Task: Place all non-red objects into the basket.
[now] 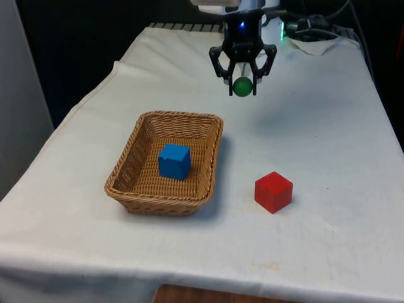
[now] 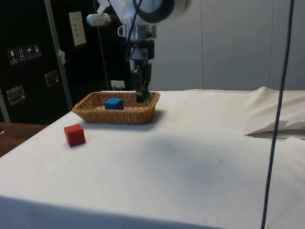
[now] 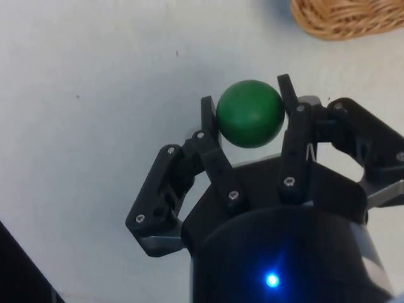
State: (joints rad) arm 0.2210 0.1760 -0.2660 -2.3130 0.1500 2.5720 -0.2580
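Clearly the fingers (image 3: 208, 120) are closed narrowly on a green ball (image 3: 249, 113), one on each side of it, and the gripper (image 1: 242, 88) holds it in the air above the tabletop (image 1: 315, 132), at about one o'clock from the basket (image 1: 126, 186) in the front view. Counted: one green ball, one blue cube (image 1: 174, 161), one red cube (image 1: 273, 192), one wicker basket. The blue cube lies inside the basket; the red cube sits on the white cloth at about three o'clock from it. Dark cabinets (image 2: 28, 62) stand behind in the side view.
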